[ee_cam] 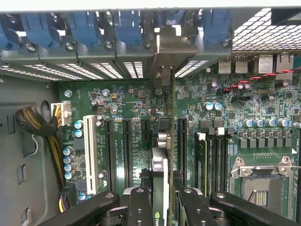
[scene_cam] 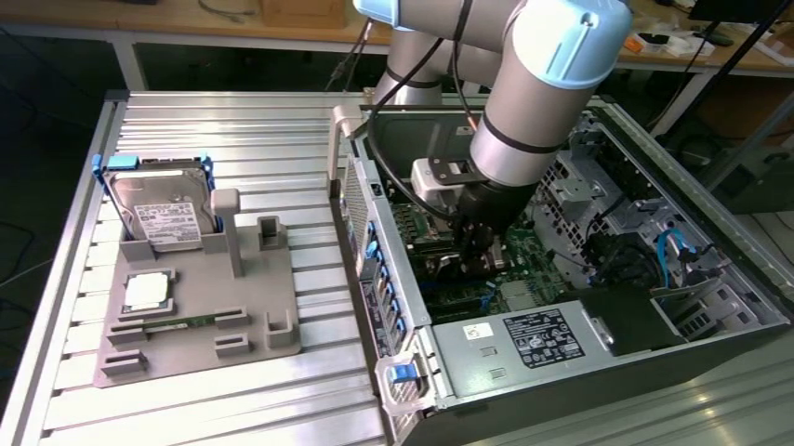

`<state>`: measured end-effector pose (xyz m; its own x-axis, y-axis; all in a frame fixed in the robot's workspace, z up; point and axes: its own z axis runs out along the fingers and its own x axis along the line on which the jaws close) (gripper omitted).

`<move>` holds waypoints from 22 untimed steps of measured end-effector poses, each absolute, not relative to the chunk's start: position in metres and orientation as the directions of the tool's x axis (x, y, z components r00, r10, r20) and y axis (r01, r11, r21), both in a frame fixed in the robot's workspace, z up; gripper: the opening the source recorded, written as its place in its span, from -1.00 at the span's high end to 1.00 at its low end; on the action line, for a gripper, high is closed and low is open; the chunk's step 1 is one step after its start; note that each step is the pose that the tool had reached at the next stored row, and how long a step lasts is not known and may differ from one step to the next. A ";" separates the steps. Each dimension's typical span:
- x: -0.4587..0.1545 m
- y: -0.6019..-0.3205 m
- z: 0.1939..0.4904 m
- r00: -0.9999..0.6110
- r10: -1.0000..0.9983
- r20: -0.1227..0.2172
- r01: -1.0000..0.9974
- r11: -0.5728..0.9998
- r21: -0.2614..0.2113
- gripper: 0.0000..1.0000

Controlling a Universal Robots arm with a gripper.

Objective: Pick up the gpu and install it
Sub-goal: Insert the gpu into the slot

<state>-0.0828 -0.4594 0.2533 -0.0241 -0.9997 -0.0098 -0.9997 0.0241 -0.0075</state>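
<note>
Ribbed aluminium table (scene_cam: 248,121) carries an open steel computer case (scene_cam: 596,400); inside lies a green motherboard (ee_cam: 131,108) with long black slots. Black gripper (ee_cam: 161,200) is clamped narrowly on the gpu (ee_cam: 160,165) — a thin dark card, edge-on, upright among those slots.

The exterior view looks down at a slant from high up and well back. It takes in the ribbed metal surface (scene_cam: 248,121) and, on the exterior view's right, the open computer case (scene_cam: 429,130). The wrist view sits close inside the case, looking past the pincer (ee_cam: 162,200) and the gpu (ee_cam: 160,174) it grips, toward the motherboard (ee_cam: 131,103) and the blue clips (ee_cam: 127,23). Both views share the motherboard and clips.
</note>
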 end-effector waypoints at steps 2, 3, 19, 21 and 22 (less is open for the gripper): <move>-0.083 -0.459 0.254 -0.024 -1.000 -0.010 -1.000 0.024 -0.008 0.46; -0.083 -0.459 0.254 -0.024 -1.000 -0.011 -1.000 0.024 -0.008 0.46; -0.083 -0.459 0.255 -0.024 -1.000 -0.010 -1.000 0.024 -0.008 0.46; -0.083 -0.459 0.255 -0.024 -1.000 -0.010 -1.000 0.024 -0.008 0.46; -0.083 -0.459 0.255 -0.024 -1.000 -0.010 -1.000 0.024 -0.008 0.46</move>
